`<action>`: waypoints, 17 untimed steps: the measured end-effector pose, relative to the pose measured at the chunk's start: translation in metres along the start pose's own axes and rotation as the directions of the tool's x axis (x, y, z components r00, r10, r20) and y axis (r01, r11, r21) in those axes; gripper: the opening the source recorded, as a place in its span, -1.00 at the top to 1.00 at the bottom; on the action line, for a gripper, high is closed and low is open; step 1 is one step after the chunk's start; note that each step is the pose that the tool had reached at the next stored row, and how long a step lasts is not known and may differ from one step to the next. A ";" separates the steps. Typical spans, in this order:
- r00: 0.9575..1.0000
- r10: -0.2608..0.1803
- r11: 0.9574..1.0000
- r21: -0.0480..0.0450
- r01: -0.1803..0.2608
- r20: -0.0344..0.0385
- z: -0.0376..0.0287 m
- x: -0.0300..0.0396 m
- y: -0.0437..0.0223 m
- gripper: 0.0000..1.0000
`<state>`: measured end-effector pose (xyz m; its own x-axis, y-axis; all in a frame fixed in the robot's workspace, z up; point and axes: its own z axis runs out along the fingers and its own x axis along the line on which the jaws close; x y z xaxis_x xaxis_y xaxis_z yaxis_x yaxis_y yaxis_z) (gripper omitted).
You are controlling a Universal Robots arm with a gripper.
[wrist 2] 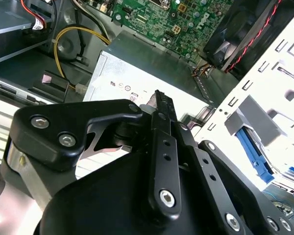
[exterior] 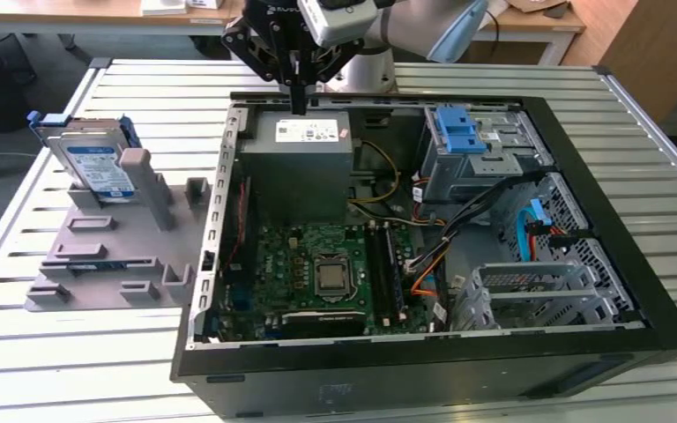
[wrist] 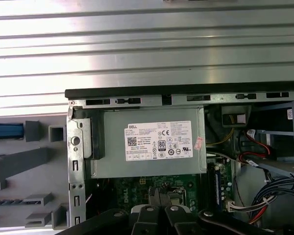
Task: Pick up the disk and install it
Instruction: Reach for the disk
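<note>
The end effector, closed and empty, hangs over the grey box at top centre of the exterior view, while the disk stands at upper left, so the pick-up seems not begun and needs it opened.

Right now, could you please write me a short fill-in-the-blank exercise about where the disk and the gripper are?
1. The disk stands upright on the exterior view's ____ of the computer case.
2. The gripper hangs above the grey box with the ____ sticker.
3. The bracket around the disk is ____.
4. The gripper holds ____.
Missing words: left; white; blue; nothing.
</note>
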<state>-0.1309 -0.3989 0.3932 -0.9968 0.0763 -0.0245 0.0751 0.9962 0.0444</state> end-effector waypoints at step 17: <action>1.000 0.000 1.000 0.000 0.000 0.000 -0.0002 0.0061 -0.0004 0.79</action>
<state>-0.1370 -0.3989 0.3932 -0.9968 0.0762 -0.0245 0.0751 0.9962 0.0444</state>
